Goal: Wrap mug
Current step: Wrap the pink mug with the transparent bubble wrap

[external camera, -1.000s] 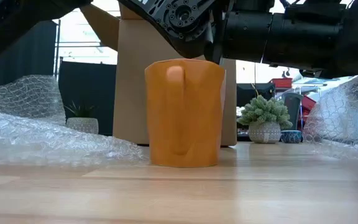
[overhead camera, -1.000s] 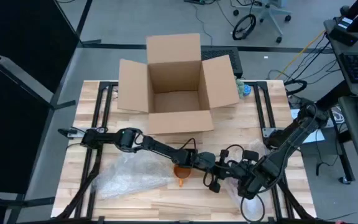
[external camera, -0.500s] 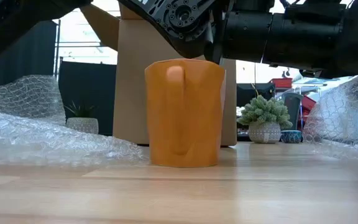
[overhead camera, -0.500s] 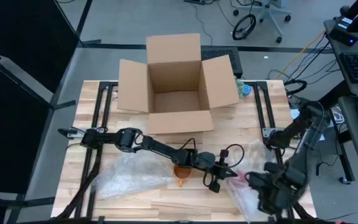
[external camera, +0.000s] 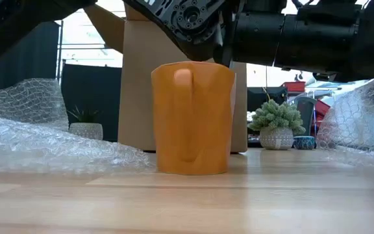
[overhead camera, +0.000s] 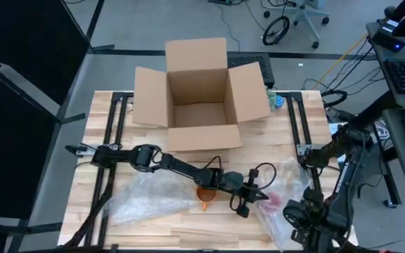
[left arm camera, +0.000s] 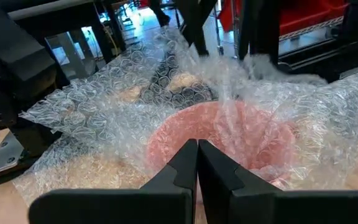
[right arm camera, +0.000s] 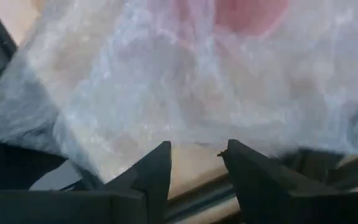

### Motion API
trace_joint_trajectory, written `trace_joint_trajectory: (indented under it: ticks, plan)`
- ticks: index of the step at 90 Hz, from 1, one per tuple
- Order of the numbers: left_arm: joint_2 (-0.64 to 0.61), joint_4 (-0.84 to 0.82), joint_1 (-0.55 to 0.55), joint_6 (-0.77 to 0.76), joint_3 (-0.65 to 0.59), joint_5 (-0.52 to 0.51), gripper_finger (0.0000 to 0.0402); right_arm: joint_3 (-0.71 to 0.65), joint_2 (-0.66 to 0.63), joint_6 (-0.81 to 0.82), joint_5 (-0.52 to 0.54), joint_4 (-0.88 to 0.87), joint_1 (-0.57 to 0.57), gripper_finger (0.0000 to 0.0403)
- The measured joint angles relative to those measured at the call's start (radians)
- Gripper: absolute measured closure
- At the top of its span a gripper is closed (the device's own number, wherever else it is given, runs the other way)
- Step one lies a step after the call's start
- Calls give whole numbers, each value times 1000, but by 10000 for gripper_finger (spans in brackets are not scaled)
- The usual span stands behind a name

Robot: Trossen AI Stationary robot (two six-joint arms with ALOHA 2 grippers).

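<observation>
Wooden table (overhead camera: pixel 153 225) | left pincer (left arm camera: pixel 197 163) closed beside wrapped pink mug (left arm camera: pixel 229 140)

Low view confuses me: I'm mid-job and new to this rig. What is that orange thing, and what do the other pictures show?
That is an orange mug standing on the wooden table, seen from a camera at table height. The brown wall behind it is an open cardboard box. The high view looks straight down on two dark robot arms. Each of the other two pictures comes from a camera on one arm's wrist.

The left end effector is shut, right in front of a pink mug lying in bubble wrap. I cannot tell whether it pinches the wrap. The right end effector is open above the same wrap, near the table's right front corner. A second loose sheet of wrap lies to the left of the orange mug.
</observation>
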Motion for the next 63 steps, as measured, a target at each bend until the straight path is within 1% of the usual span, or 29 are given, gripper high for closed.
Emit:
trace_joint_trajectory:
  ticks: [22, 48, 56, 63]
  plan:
    - [0, 2, 0, 0, 0, 0, 402, -11, 9, -160, 166, 45, -81, 264]
    - [0, 3, 0, 0, 0, 0, 402, -11, -16, -282, 252, 30, -159, 264]
    - [0, 2, 0, 0, 0, 0, 402, -14, -12, -303, 260, 23, -188, 264]
    - [0, 2, 0, 0, 0, 0, 402, -43, -10, -312, 250, 44, -214, 266]
